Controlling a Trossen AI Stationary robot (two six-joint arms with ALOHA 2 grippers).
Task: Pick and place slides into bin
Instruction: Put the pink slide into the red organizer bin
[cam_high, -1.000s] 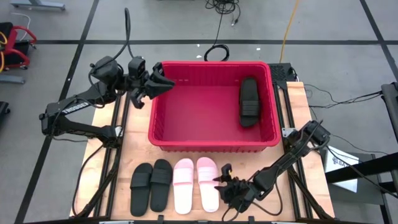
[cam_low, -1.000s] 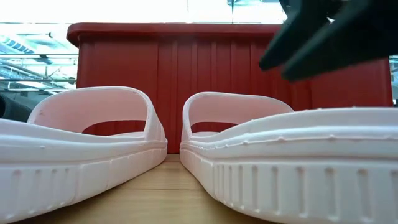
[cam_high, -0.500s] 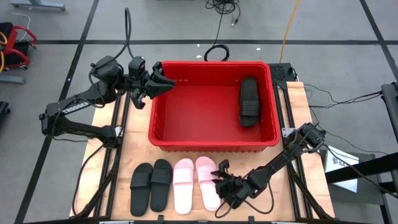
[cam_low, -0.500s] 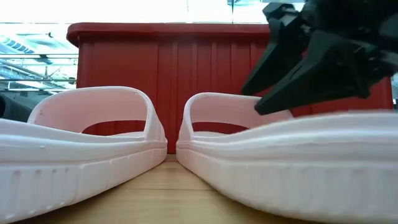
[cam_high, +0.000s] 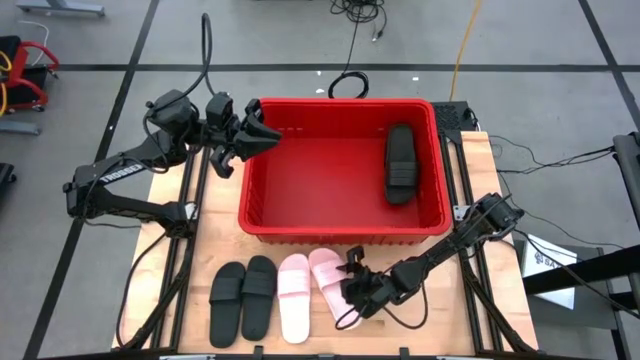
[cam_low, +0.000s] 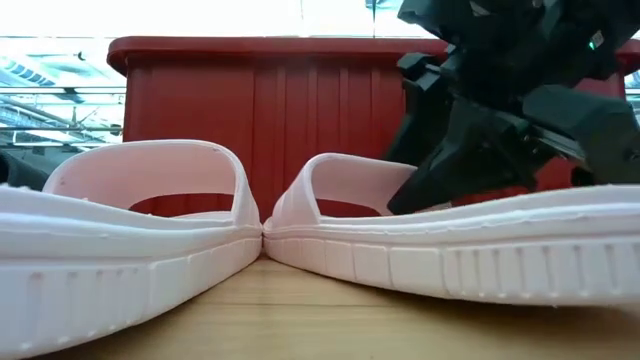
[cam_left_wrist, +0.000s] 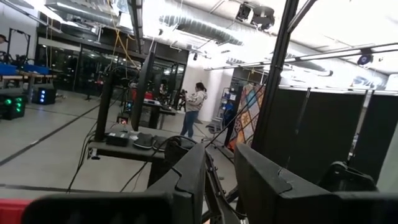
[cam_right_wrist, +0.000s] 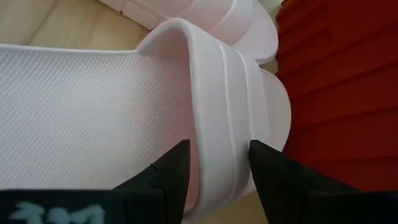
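The right end effector (cam_high: 352, 290) sits at the front of the bench (cam_high: 500, 290) over the pink slide (cam_high: 326, 283) nearest it, and its wrist view shows the two fingers (cam_right_wrist: 171, 171) set on either side of that slide's wide strap (cam_right_wrist: 217, 124), spread about a strap's width but not clearly pressing it, so I judge the grasp not yet made. The slide's long axis runs from the bench's front edge toward the red bin (cam_high: 342, 232), skewed so its far end leans against the other pink slide (cam_high: 293, 297); the strap crosses that axis, which suits the fingers' line. The bin lies just beyond the slide, so the carry should be a short lift over the rim. Two black slides (cam_high: 243, 293) lie farther left; another (cam_high: 399, 163) is already in the bin. The left end effector (cam_high: 262, 132) hovers at the bin's far left corner, fingers narrowly apart, empty, much farther from the slide.
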